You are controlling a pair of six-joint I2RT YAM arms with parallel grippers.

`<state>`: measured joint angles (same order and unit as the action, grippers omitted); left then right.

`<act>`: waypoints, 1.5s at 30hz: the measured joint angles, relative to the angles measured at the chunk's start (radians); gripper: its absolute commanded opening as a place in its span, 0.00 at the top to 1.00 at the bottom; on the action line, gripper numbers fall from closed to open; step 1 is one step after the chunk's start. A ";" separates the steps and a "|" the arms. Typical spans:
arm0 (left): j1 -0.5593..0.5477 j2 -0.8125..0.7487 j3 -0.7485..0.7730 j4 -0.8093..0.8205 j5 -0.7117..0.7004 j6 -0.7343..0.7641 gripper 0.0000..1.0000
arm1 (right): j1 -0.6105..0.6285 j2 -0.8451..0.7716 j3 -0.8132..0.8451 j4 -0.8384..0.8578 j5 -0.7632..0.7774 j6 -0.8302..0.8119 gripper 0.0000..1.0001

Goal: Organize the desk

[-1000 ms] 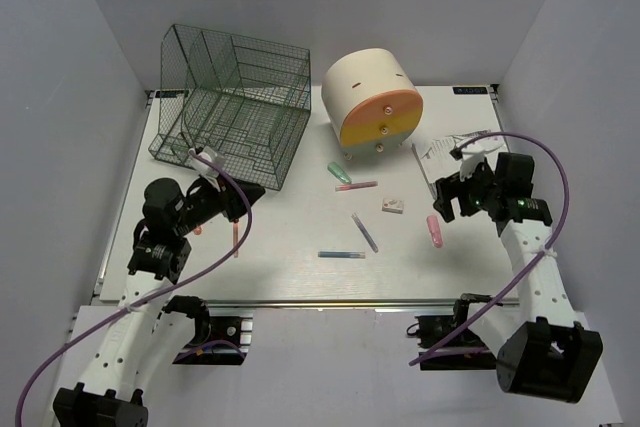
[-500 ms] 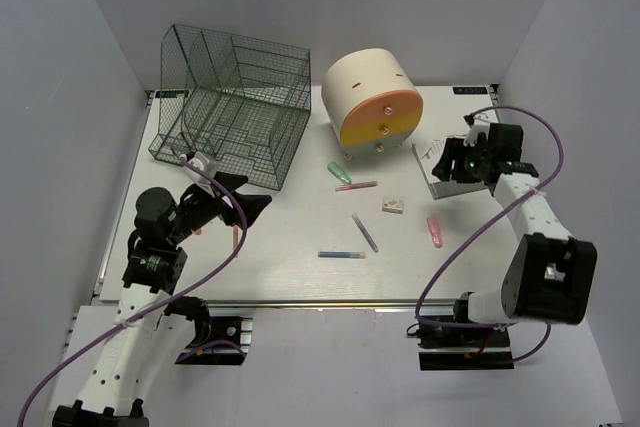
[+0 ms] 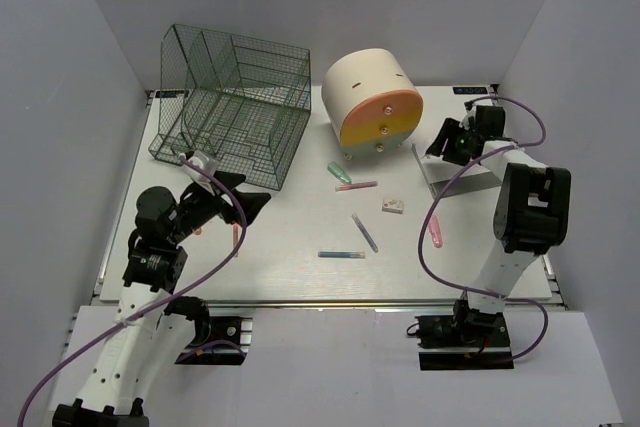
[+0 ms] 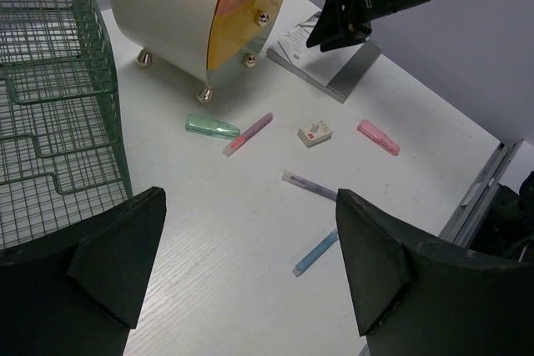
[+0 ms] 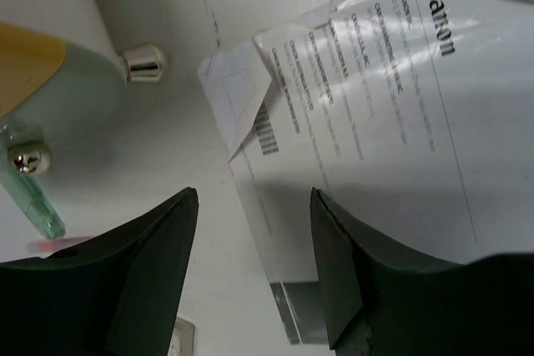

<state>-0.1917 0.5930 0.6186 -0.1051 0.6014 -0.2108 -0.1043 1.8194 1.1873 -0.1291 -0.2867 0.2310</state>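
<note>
Between the right jaws, parted moderately and holding nothing, runs the edge of a glossy Canon booklet point(image 5: 375, 114) resting on a grey stand on the white counter point(image 3: 290, 267), which spreads under both arms. Closing here could slip off the slick wrapper or only crumple its dog-eared flap; drifting left risks bumping the drawer unit point(image 3: 372, 102). Right arm point(image 3: 525, 207) stretches far forward, wrist pitched down. Left jaws gape wide, empty, near the wire rack point(image 3: 232, 102).

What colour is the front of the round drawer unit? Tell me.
The drawer unit front is orange above, yellow in the middle and grey-green below; clearest in the top external view.
</note>
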 measured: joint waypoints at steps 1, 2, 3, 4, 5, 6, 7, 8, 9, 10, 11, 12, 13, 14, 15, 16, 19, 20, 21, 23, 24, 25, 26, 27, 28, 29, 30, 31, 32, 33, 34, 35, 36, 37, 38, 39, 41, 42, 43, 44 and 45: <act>0.000 0.002 0.000 0.000 0.000 0.000 0.07 | 0.000 0.023 0.015 0.008 0.000 0.007 0.38; 0.000 0.005 0.000 0.000 -0.002 0.000 0.07 | 0.000 0.042 0.030 0.017 0.000 0.014 0.38; 0.000 0.008 0.000 0.000 -0.003 0.000 0.07 | 0.000 0.060 0.044 0.022 0.000 0.022 0.38; 0.000 0.011 0.000 0.000 -0.005 0.000 0.07 | 0.000 0.076 0.057 0.028 0.000 0.028 0.38; 0.000 0.014 0.000 0.000 -0.007 0.000 0.07 | 0.000 0.093 0.070 0.035 0.000 0.033 0.40; 0.000 0.017 0.000 0.000 -0.008 0.000 0.07 | 0.000 0.108 0.082 0.043 0.000 0.039 0.40; 0.000 0.020 0.000 0.000 -0.009 0.000 0.07 | 0.000 0.121 0.093 0.049 0.000 0.047 0.40; 0.000 0.023 0.000 0.000 -0.010 0.000 0.07 | 0.000 0.134 0.102 0.053 -0.001 0.051 0.42; 0.000 0.026 0.000 0.000 -0.011 0.000 0.07 | 0.000 0.146 0.113 0.055 -0.001 0.055 0.43; 0.000 0.027 0.000 0.000 -0.011 0.000 0.07 | 0.000 0.159 0.126 0.057 -0.002 0.061 0.44; 0.000 0.028 0.000 0.000 -0.011 0.000 0.07 | 0.001 0.171 0.136 0.059 -0.002 0.065 0.46; 0.000 0.029 0.000 0.000 -0.011 0.000 0.07 | 0.002 0.184 0.145 0.062 -0.003 0.071 0.47; 0.000 0.030 0.000 0.000 -0.011 0.000 0.07 | 0.005 0.196 0.152 0.064 -0.004 0.077 0.49; 0.000 0.030 0.000 0.000 -0.013 0.000 0.07 | 0.006 0.204 0.156 0.065 -0.004 0.080 0.52; 0.000 0.031 0.000 0.000 -0.014 0.000 0.07 | 0.008 0.212 0.158 0.066 -0.004 0.084 0.53; 0.000 0.032 0.000 0.000 -0.015 0.000 0.07 | 0.010 0.217 0.159 0.066 -0.004 0.088 0.54; 0.000 0.034 0.000 -0.001 -0.018 0.000 0.07 | 0.016 0.220 0.160 0.066 -0.003 0.099 0.60; 0.000 0.034 0.000 -0.001 -0.018 0.000 0.07 | 0.020 0.220 0.160 0.066 -0.003 0.101 0.64; 0.000 0.034 0.000 -0.001 -0.018 0.000 0.07 | 0.022 0.220 0.159 0.066 -0.003 0.102 0.67; 0.000 0.034 0.000 -0.001 -0.018 0.000 0.07 | 0.027 0.220 0.159 0.066 -0.003 0.105 0.77; 0.000 0.034 0.000 -0.001 -0.018 0.000 0.07 | 0.029 0.220 0.159 0.066 -0.004 0.105 0.81; 0.000 0.034 0.000 -0.001 -0.018 0.000 0.06 | 0.032 0.220 0.159 0.066 -0.004 0.107 0.89; 0.000 0.034 0.000 -0.001 -0.018 0.000 0.07 | 0.033 0.220 0.159 0.066 -0.004 0.109 0.94; 0.000 0.034 0.000 -0.001 -0.018 0.000 0.06 | 0.034 0.220 0.159 0.066 -0.005 0.111 0.97; 0.000 0.034 0.000 -0.001 -0.018 0.000 0.07 | 0.034 0.220 0.159 0.066 -0.005 0.116 1.00; 0.000 0.034 0.000 -0.001 -0.018 0.000 0.07 | 0.034 0.220 0.160 0.066 -0.006 0.117 1.00; 0.000 0.034 0.000 -0.001 -0.018 0.000 0.07 | 0.033 0.220 0.159 0.066 -0.006 0.119 1.00; 0.000 0.034 0.000 0.000 -0.018 0.000 0.07 | 0.032 0.220 0.160 0.065 -0.006 0.119 1.00; 0.000 0.034 0.000 0.000 -0.017 0.000 0.07 | 0.032 0.218 0.160 0.064 -0.005 0.119 1.00; 0.000 0.034 0.000 0.000 -0.016 -0.001 0.07 | 0.031 0.212 0.159 0.062 -0.004 0.119 1.00; 0.000 0.034 0.000 0.001 -0.013 -0.002 0.07 | 0.031 0.204 0.159 0.058 -0.004 0.119 1.00; 0.000 0.035 0.000 0.002 -0.008 -0.004 0.07 | 0.029 0.188 0.158 0.053 -0.004 0.117 1.00; 0.000 0.037 0.000 0.003 -0.003 -0.007 0.07 | 0.028 0.167 0.157 0.047 -0.004 0.116 1.00; 0.000 0.039 0.000 0.008 0.006 -0.010 0.06 | 0.026 0.140 0.157 0.040 -0.004 0.116 1.00; 0.000 0.041 0.000 0.012 0.013 -0.015 0.06 | 0.024 0.111 0.157 0.034 -0.005 0.114 1.00; 0.000 0.044 0.000 0.017 0.021 -0.019 0.07 | 0.020 0.074 0.156 0.028 -0.007 0.112 1.00; 0.000 0.050 -0.001 0.029 0.037 -0.027 0.07 | 0.011 -0.002 0.156 0.023 -0.008 0.108 1.00; 0.000 0.053 -0.002 0.035 0.043 -0.037 0.07 | 0.004 -0.040 0.156 0.023 -0.008 0.106 1.00; -0.001 0.057 -0.003 0.042 0.048 -0.045 0.07 | -0.002 -0.073 0.156 0.022 -0.008 0.106 1.00; -0.003 0.062 -0.003 0.048 0.054 -0.052 0.07 | -0.008 -0.107 0.154 0.023 -0.010 0.106 1.00; -0.007 0.069 -0.003 0.055 0.058 -0.059 0.07 | -0.013 -0.140 0.151 0.023 -0.011 0.106 1.00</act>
<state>-0.1986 0.6621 0.6151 -0.0498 0.6598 -0.2699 -0.1177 1.6791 1.3380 -0.1059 -0.2981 0.3374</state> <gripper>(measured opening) 0.929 0.018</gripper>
